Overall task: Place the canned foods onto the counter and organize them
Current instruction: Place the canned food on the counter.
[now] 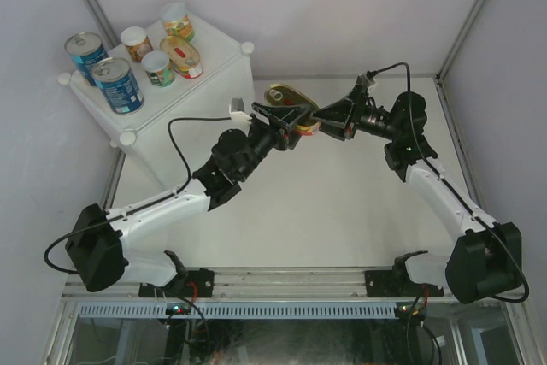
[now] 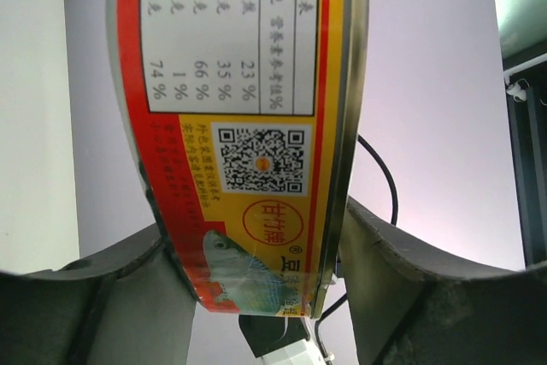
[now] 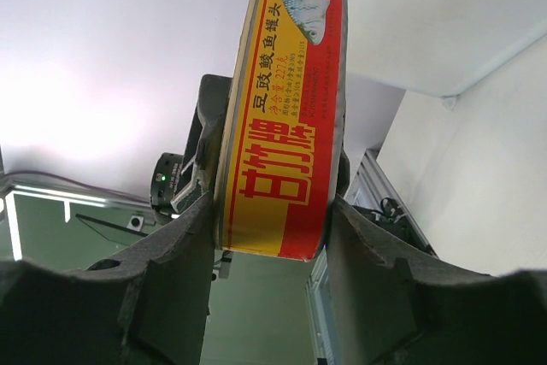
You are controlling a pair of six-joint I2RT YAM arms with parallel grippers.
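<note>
Top external view: flat oval red-and-yellow tin raised near the far edge of the white surface, beside the white translucent plastic box. Right end effector clenches it; left end effector is opening around it.

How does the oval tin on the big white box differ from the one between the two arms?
The red-and-yellow oval tin on the white plastic box lies flat, lid up; the held oval tin is tilted in mid-air. The first sits untouched; the second is gripped in the jaws of the right gripper, while the left gripper is opening around it. They share shape and colours.
</note>
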